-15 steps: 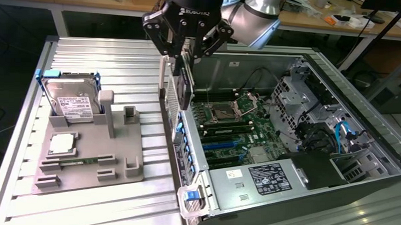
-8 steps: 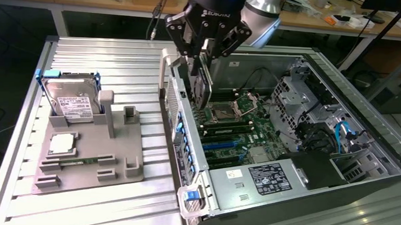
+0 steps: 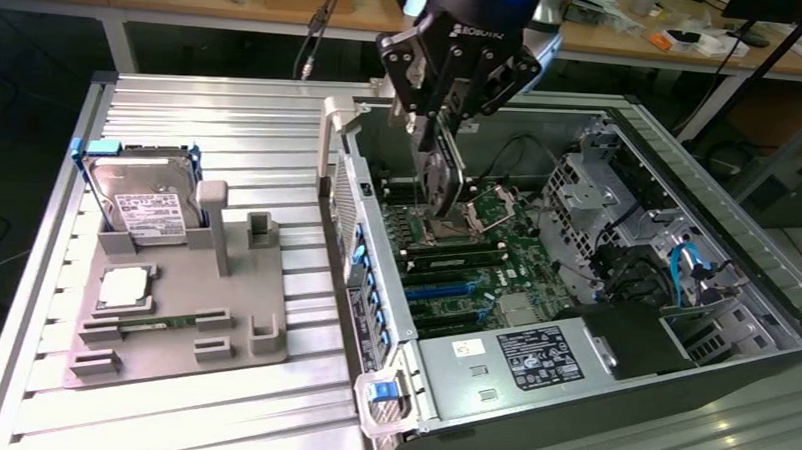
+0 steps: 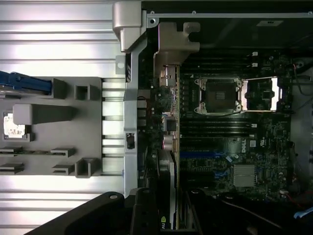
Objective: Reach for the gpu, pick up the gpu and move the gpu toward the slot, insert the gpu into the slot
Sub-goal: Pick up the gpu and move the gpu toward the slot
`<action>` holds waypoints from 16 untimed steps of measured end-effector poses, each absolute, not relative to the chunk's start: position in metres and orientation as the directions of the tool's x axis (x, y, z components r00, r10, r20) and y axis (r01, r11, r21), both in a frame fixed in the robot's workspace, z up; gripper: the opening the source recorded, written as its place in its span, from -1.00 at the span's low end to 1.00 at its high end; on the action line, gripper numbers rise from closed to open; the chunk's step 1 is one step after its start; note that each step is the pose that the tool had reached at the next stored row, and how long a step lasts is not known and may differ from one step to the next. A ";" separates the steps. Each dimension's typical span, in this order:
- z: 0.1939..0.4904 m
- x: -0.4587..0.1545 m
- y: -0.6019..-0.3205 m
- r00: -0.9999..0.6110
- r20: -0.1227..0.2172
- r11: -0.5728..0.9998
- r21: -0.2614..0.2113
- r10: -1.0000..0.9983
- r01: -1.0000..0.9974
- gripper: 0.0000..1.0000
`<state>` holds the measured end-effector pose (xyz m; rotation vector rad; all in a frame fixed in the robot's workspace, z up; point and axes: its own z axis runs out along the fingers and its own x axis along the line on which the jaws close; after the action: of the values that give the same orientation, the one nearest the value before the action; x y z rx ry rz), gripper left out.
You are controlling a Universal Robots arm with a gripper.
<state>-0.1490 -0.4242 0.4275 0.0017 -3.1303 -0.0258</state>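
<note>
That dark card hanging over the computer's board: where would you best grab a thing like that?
I'd say by its upper edge, from straight above, pinching the two flat faces, as the gripper has the gpu now. The card is thin and hangs on edge, so that grip leaves its lower edge free, facing the motherboard.

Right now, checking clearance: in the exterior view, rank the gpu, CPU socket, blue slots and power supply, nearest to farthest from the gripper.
1. gpu, clamped in the gripper, hanging beneath it.
2. CPU socket, on the motherboard just below the gpu.
3. blue slots, midway along the motherboard.
4. power supply, at the end nearest the camera.
</note>
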 end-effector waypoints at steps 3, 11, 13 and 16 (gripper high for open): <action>0.427 -0.135 -0.424 -1.000 0.014 1.000 0.017 -0.001 -0.001 -0.46; 0.427 -0.096 -0.424 -1.000 0.021 1.000 0.016 -0.001 -0.001 -0.46; 0.428 -0.086 -0.424 -1.000 0.023 1.000 0.016 -0.001 -0.001 -0.46; 0.427 -0.072 -0.424 -1.000 0.025 1.000 0.016 -0.001 -0.001 -0.46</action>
<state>-0.0721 -0.4242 0.4275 0.0015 -3.1168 -0.0256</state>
